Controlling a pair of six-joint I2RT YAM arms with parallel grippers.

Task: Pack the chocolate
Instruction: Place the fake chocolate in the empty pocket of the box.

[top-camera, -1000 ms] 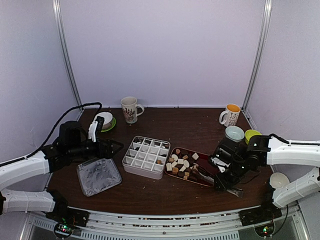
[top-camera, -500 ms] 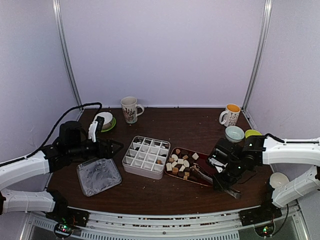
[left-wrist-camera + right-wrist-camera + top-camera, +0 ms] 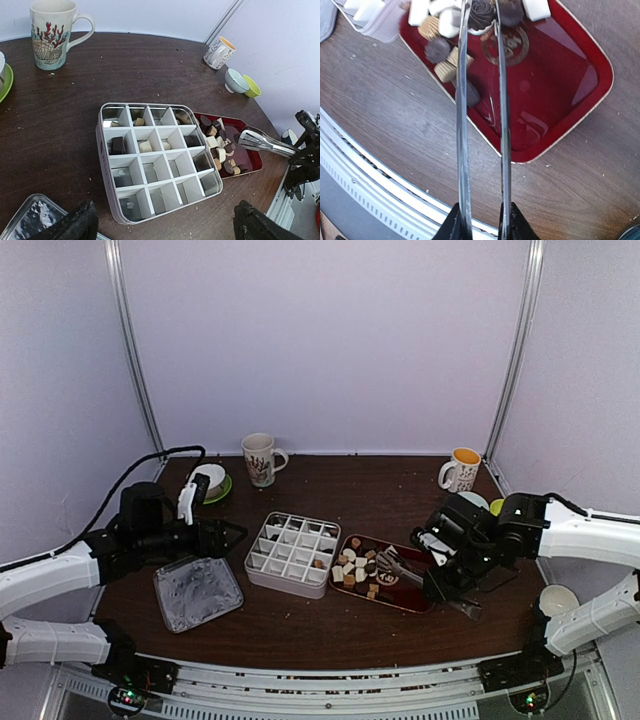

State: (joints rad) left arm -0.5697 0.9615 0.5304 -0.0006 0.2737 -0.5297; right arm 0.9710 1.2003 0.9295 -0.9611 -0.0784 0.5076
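The chocolate (image 3: 358,570) lies as several small white, tan and dark pieces in a red tray (image 3: 412,603). My right gripper (image 3: 441,586) is shut on the handles of metal tongs (image 3: 400,568), which reach left over the tray. In the right wrist view the tongs (image 3: 462,125) run up from my gripper (image 3: 482,217), and a dark swirled piece (image 3: 481,11) sits between their arms at the frame's top edge. The white divided box (image 3: 155,160) holds a dark piece (image 3: 118,145), a cream piece (image 3: 145,146) and a few others. My left gripper (image 3: 165,215) hangs open just left of the box.
A grey lid (image 3: 197,592) lies at the front left. Mugs stand at the back middle (image 3: 260,458) and back right (image 3: 462,470). A green saucer with a bowl (image 3: 210,482) is at the back left, and a white cup (image 3: 558,598) by the right arm.
The right arm has swung the tongs up and left over the tray's chocolates, and the tong arms have drawn closer together. The left arm has not moved.
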